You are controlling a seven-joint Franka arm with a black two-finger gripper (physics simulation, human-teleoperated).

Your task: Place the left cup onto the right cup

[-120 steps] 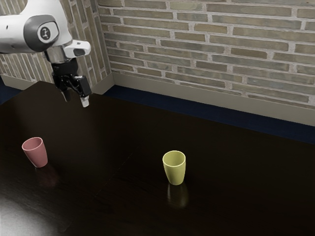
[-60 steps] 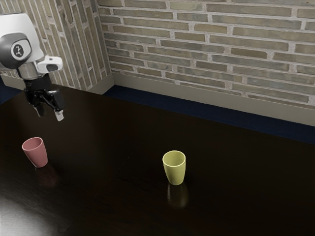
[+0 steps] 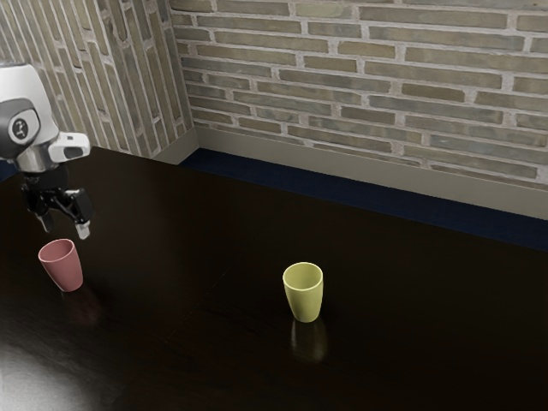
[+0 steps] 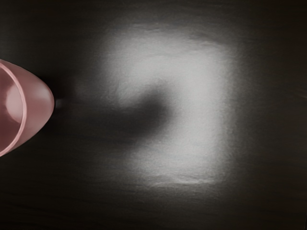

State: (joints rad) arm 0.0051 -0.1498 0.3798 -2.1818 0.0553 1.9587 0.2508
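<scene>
In the exterior view, the gripper [image 3: 62,227] has been brought down to 12 o'clock of the pink cup [image 3: 61,264], fingers apart. The yellow-green cup [image 3: 303,291] stands well apart at 3 o'clock. In the wrist view, the pink cup [image 4: 21,115] is seen beside the hand, so centring is judged unfinished.

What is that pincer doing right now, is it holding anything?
The pincer: open, holding nothing, hovering just above the pink cup.
</scene>
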